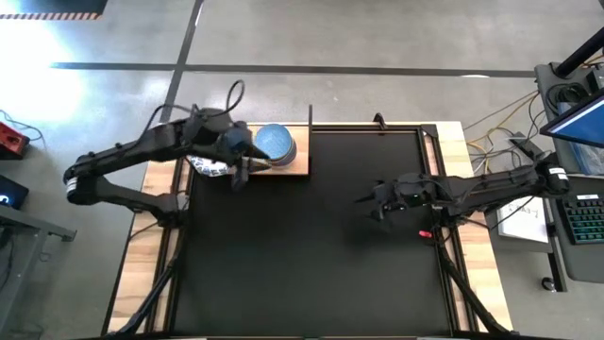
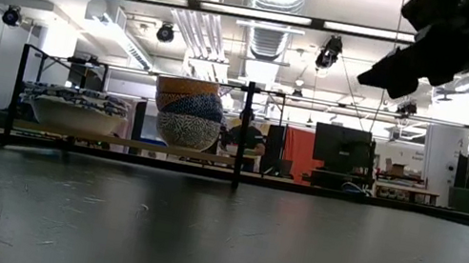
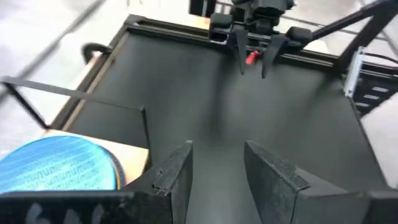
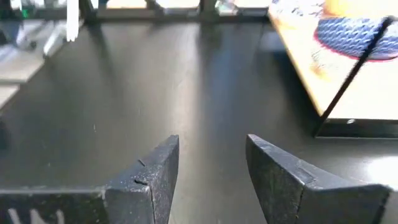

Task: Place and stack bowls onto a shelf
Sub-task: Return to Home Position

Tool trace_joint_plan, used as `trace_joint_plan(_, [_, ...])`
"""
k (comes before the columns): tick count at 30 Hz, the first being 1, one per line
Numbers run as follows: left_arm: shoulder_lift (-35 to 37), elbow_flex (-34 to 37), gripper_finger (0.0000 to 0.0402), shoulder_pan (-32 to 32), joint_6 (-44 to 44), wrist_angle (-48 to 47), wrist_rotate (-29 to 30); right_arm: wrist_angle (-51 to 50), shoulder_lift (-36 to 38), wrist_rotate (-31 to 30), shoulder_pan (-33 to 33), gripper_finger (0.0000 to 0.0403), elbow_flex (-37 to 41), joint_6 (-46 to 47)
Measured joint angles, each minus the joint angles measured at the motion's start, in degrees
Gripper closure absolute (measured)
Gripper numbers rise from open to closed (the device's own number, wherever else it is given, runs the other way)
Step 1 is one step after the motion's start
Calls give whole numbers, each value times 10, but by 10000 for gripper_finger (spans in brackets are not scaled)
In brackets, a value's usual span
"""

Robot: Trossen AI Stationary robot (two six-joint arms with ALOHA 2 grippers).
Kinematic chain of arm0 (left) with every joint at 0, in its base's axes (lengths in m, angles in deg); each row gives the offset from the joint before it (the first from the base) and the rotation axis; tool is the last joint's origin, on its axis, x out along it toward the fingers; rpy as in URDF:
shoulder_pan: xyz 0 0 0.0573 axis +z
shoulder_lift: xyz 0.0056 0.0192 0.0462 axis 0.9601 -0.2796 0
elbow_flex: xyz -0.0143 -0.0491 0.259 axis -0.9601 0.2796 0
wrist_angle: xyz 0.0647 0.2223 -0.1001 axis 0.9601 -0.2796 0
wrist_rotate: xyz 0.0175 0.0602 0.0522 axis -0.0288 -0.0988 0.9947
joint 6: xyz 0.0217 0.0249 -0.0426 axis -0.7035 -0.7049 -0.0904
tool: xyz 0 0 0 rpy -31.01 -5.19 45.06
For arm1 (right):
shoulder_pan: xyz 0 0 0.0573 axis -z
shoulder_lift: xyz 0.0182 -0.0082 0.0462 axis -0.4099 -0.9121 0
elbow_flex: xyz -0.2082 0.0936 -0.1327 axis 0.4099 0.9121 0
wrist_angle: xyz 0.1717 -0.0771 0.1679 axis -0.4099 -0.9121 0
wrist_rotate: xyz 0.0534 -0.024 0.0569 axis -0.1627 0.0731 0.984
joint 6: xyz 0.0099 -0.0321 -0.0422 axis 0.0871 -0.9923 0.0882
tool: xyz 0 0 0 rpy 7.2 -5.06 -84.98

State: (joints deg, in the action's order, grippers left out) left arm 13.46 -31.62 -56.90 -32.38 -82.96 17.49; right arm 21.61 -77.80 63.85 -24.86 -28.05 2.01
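Bowl stack (image 1: 276,144): on the shelf (image 1: 301,166), at the worktop's (image 1: 311,264) 11 o'clock corner.
Left jaws: apart, empty, nearer; stack just beside, at 2 o'clock.
Right jaws: apart, empty; stack well apart, at 10 o'clock.

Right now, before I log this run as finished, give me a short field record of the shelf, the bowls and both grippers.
shelf: light-wood board with black metal posts, far-left corner of black tabletop mat
small patterned bowls: one stack on shelf, light-blue bowl on top
white blue-rimmed bowls: stacked beside them on shelf
left gripper: open, empty, above shelf's near edge
right gripper: open, empty, above mat's right side
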Motion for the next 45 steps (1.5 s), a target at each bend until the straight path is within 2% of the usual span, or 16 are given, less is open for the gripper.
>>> trace_joint_plan(5, [61,30,275,-47,25,-11,113,31,57,-8,10,229,52,17])
trace_joint_plan(9, [112,70,275,-56,57,-8,148,43,107,-41,11,229,93,36])
trace_joint_plan(14, [160,121,275,-56,82,9,153,46,176,-82,11,229,129,32])
trace_joint_plan(22, [198,188,275,-56,91,21,196,46,270,-97,11,229,179,38])
trace_joint_plan(26, [210,223,275,-56,96,54,197,59,300,-97,11,229,201,52])
trace_joint_plan(35, [227,285,275,-56,116,112,196,113,331,-98,11,229,251,54])
trace_joint_plan(42, [231,312,275,-56,115,144,196,114,330,-126,11,229,252,59])
trace_joint_plan(45, [231,318,275,-56,124,144,196,114,328,-126,11,229,252,93])
